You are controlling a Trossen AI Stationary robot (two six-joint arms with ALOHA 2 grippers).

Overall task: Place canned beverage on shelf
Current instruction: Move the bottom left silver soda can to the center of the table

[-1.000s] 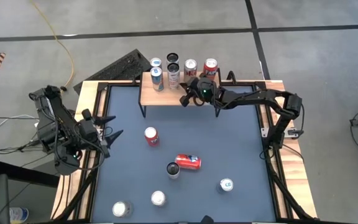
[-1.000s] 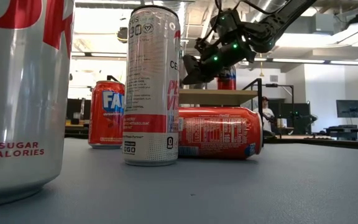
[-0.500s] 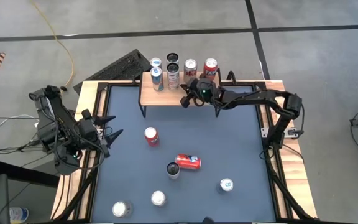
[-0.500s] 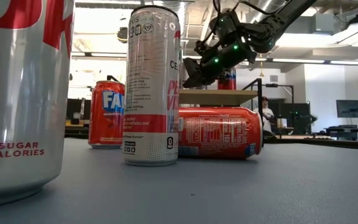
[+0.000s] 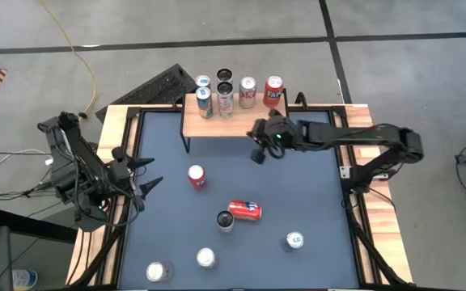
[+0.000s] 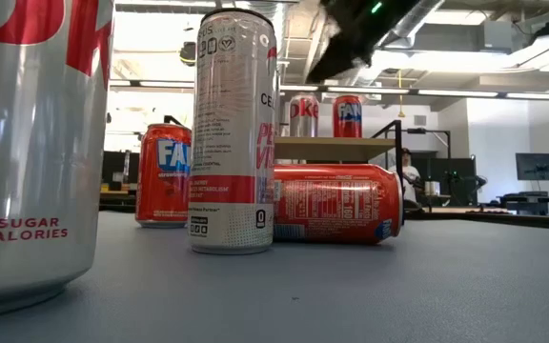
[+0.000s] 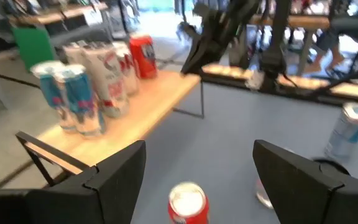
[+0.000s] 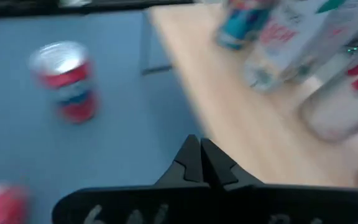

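Observation:
The shelf (image 5: 217,123) has a light wooden top on thin black legs and stands at the table's far edge. Several cans stand upright on it, among them a red one (image 5: 274,89) at its right end (image 6: 348,114). My right gripper (image 5: 256,155) is shut and empty. It hangs above the table just near and right of the shelf, and shows at the top of the low view (image 6: 327,57) and in its wrist view (image 8: 197,152). My left gripper (image 5: 146,173) is open and empty at the table's left edge (image 7: 199,146).
On the blue mat stand a red can upright (image 5: 196,176), a red can lying on its side (image 5: 244,210) beside a tall slim can (image 5: 226,220), and three more upright cans (image 5: 295,240) (image 5: 206,258) (image 5: 158,272) toward the near edge.
My right gripper has drawn back from the shelf's right front edge toward the table's near edge and has risen, so the red can and the silver one beside it on the shelf now show unobstructed in the low view. My left gripper has shifted a little toward the near edge.

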